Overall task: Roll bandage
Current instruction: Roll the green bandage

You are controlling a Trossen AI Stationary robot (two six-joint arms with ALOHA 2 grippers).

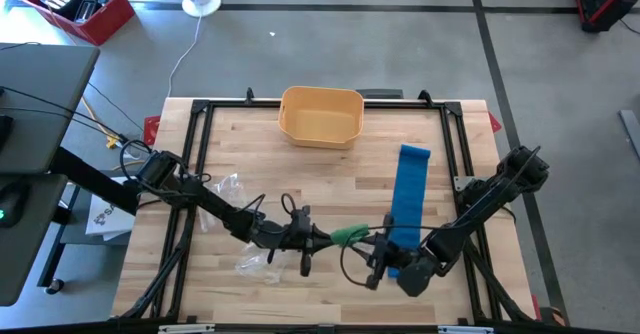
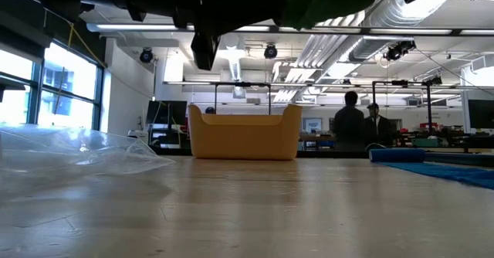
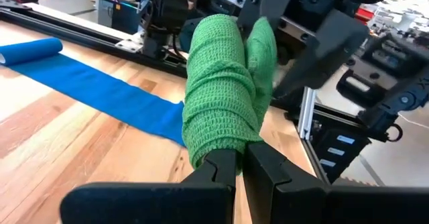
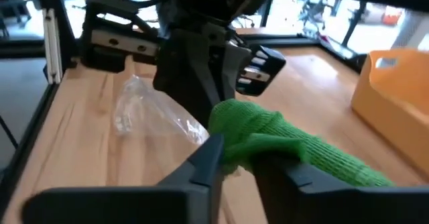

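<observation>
Item: clear plastic wrapper (image 1: 228, 187), crumpled, lying on the left part of the wooden table (image 1: 330, 164); a second clear plastic piece (image 1: 252, 264) lies nearer the front edge. In the low view the wrapper (image 2: 73, 151) fills the left foreground.

Item: left gripper (image 1: 322, 240), reaching in from the left toward table centre, near the front edge. Fingers (image 3: 218, 170) pressed together, clamped on one end of the green bandage (image 1: 350, 235).

Item: green bandage, a wound, bunched roll held off the table between the two grippers, at centre front. Seen closely in the left wrist view (image 3: 221, 96) and in the right wrist view (image 4: 268, 140).

Item: yellow bin (image 1: 321, 115), at the table's rear centre, well apart from the grippers; upright in the low view (image 2: 245, 133).

Item: right gripper (image 1: 378, 252), facing the left one, just beside the bandage's other end. Its fingers (image 4: 204, 163) stand slightly apart with the green bandage lying between them; whether they press it, I cannot tell.

Item: blue bandage (image 1: 408, 196), unrolled flat in a strip on the right part of the table, running from rear toward the right gripper.

Item: two people (image 2: 359, 120), standing in the room beyond the table.
</observation>
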